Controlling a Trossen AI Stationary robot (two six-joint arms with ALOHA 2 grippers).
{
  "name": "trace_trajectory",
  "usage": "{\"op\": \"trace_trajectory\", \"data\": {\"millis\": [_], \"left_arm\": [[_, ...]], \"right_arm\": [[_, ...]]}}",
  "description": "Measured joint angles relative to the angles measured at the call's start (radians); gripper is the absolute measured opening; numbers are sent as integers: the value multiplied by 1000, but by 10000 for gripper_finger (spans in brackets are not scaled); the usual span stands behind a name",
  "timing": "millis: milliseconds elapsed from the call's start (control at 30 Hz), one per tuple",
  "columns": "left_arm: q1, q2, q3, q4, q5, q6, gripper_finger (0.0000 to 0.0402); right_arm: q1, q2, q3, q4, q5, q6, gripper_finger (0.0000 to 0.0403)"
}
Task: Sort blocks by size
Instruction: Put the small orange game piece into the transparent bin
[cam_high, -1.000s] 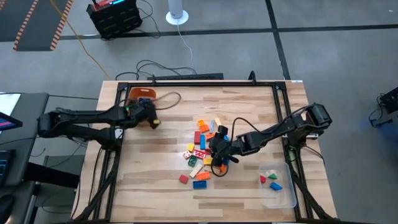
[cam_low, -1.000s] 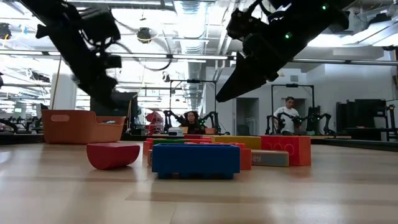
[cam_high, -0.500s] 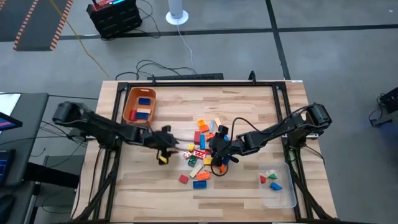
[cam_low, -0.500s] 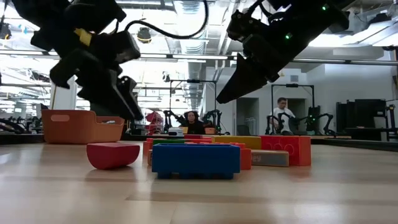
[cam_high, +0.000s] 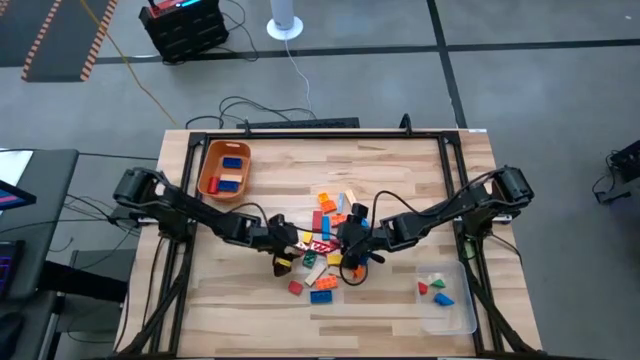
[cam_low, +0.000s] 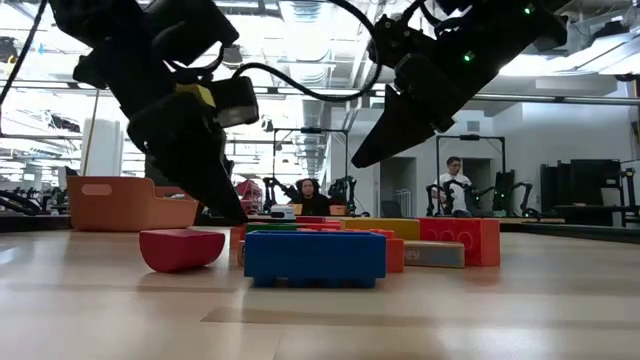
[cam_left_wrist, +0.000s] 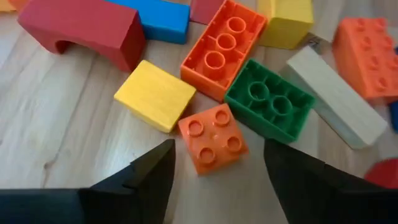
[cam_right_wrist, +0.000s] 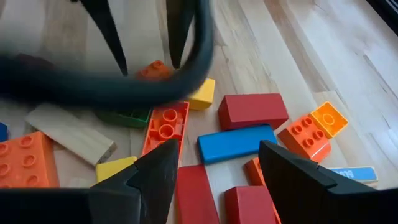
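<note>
Hovering mid-table, left gripper (cam_left_wrist: 214, 168) gapes wide over a small orange square brick (cam_left_wrist: 214, 136). We note right gripper (cam_right_wrist: 214, 171) open wide above the blocks (cam_high: 322, 245).

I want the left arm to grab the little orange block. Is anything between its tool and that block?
Nothing visible is. In the left wrist view, the left tool is open with the little orange block right ahead, between its fingers. But the yellow block and green block sit right against it, so the fingers could bump them.

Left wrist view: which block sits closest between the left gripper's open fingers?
The small orange four-stud square block, studs up, lies just ahead of the left gripper; the yellow block and green block sit farther out.
</note>
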Motion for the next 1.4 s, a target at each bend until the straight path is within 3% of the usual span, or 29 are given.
{"op": "trace_trajectory", "data": {"millis": [167,300,467,700,933,1133,1267,1400], "left_arm": [[-5,89,67,-54,-93,8,278],[-5,124,101,-85,-119,12,281],[-6,111,100,-102,-121,26,242],[-9,53,97,-178,-172,89,129],[19,-56,93,-188,-172,173,129],[26,-93,86,-15,-172,345,141],[41,-85,87,110,-101,417,145],[92,-85,87,163,42,381,143]], "right_arm": [[-1,0,0,-5,0,1,255],[-1,0,0,-11,0,9,255],[3,0,0,-22,0,32,255],[8,-29,0,-112,0,28,255],[14,-128,0,-214,0,38,255],[57,-95,-28,11,5,4,255],[112,-82,-51,82,186,-168,255],[219,-71,-50,203,338,-516,255]]}}
